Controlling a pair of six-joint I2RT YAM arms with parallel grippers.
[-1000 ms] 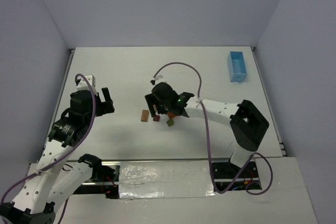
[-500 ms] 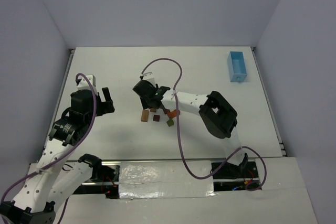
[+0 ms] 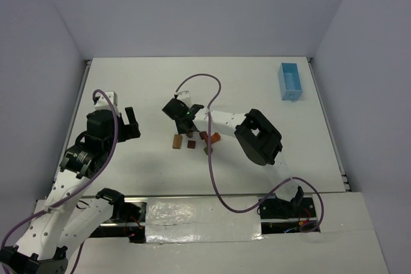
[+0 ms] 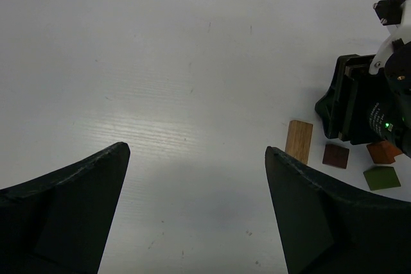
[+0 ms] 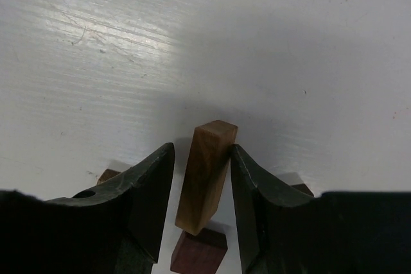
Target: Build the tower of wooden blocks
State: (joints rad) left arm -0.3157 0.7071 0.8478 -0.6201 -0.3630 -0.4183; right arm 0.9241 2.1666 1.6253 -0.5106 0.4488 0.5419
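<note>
My right gripper (image 3: 187,129) is closing on a long tan-brown wood block (image 5: 205,174), next to a dark red block (image 5: 199,255) on the table; in the right wrist view the gripper (image 5: 201,146) has a finger on each side of it. Loose on the table lie a tan block (image 3: 176,140), a dark red block (image 3: 191,144), a brown-red block (image 3: 204,135), an orange block (image 3: 216,137) and an olive green block (image 3: 207,150). No stack stands. My left gripper (image 3: 128,123) is open and empty to the left of the blocks; in its wrist view (image 4: 198,149) only bare table lies between the fingers.
A light blue rectangular tray (image 3: 289,81) stands at the far right. The right arm's elbow (image 3: 257,138) hangs low just right of the blocks. A purple cable (image 3: 199,80) loops above the right gripper. In the left wrist view the tan block (image 4: 299,140) lies beside the right gripper (image 4: 350,97).
Over the last second my right gripper has come down to the block cluster, and its elbow has folded in toward the blocks. The left arm has not moved.
</note>
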